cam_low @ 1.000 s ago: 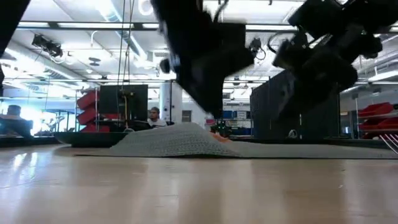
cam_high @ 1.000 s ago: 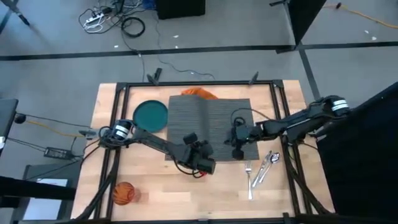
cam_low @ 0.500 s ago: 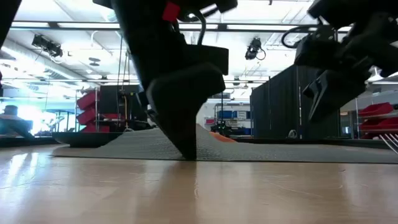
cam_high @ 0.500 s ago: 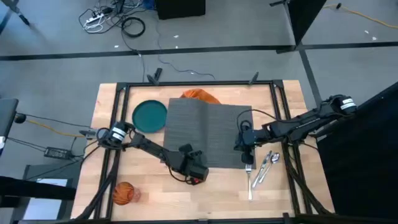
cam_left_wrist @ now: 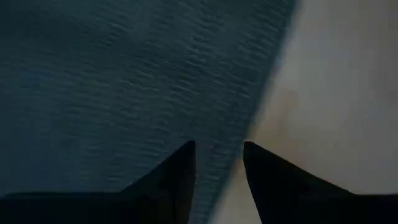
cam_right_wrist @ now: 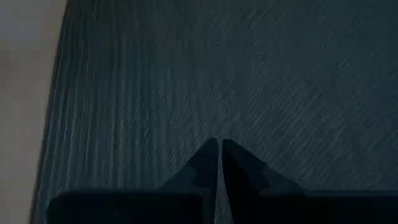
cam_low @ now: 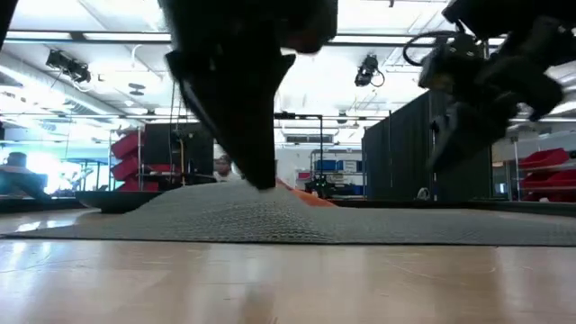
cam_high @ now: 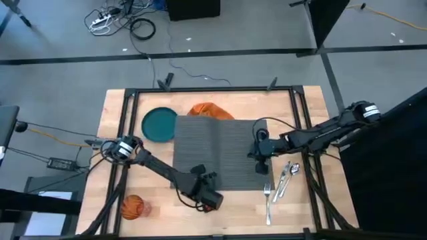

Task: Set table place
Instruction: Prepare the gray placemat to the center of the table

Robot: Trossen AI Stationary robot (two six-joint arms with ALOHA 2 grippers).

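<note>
The dark grey ribbed placemat (cam_high: 220, 152) lies flat in the table's middle. Its far edge rests on the orange napkin (cam_high: 208, 109), which humps it up (cam_low: 238, 200). The teal plate (cam_high: 157, 125) sits at the mat's far left corner. My left gripper (cam_left_wrist: 217, 155) is open above the mat's near left edge (cam_high: 200, 189), lifted off it in the low view (cam_low: 265, 180). My right gripper (cam_right_wrist: 219, 144) is shut and hovers over the mat's right part (cam_high: 259, 155). The fork, knife and spoon (cam_high: 280, 181) lie right of the mat. The orange ball lies near left.
The black frame (cam_high: 213, 89) edges the wooden table. Bare wood (cam_high: 240, 213) runs along the near edge between the ball and the cutlery. Cables trail off the table's left side (cam_high: 67, 143).
The placemat has slid toward the table's near edge and a little left, uncovering more of the napkin at its far edge. My left gripper has moved toward the near edge with it, dipped to the table, then risen. My right gripper has shifted slightly right over the mat.
</note>
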